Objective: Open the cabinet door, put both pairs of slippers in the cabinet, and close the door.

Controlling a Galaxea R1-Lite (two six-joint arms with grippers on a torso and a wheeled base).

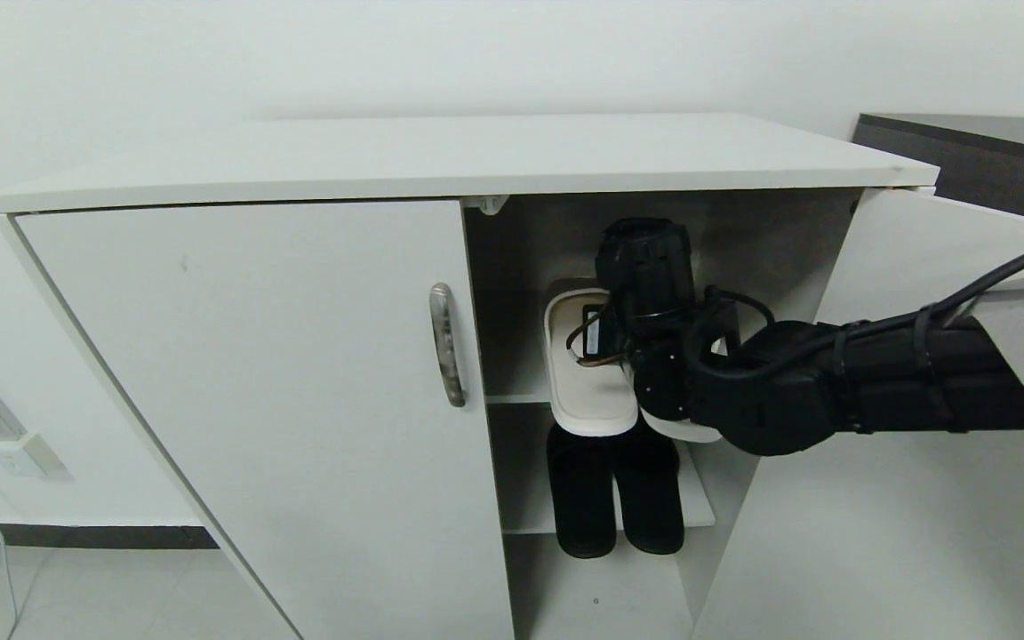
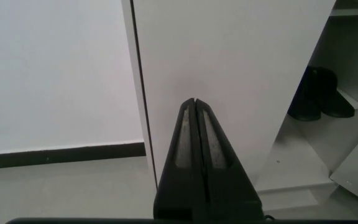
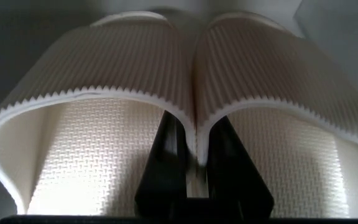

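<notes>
Slippers of cream ribbed foam (image 1: 588,391) are pinched in my right end effector (image 3: 194,134), long axes 12-to-6, heels overhanging the white cabinet's upper shelf (image 1: 512,396). Left end effector (image 2: 194,109) is closed empty, farther off.

We see the white cabinet (image 1: 441,160) with its left door (image 1: 236,373) closed, a metal handle (image 1: 446,345) at that door's inner edge, and its right door (image 1: 903,258) swung wide. Our right arm (image 1: 832,382) is inside the open half at the upper shelf (image 1: 514,391), where the white slippers (image 1: 588,391) jut past the front edge (the wrist hides much of one). Below them the black slippers (image 1: 614,498) lie side by side on the lower shelf (image 1: 697,502), their near ends overhanging it.
</notes>
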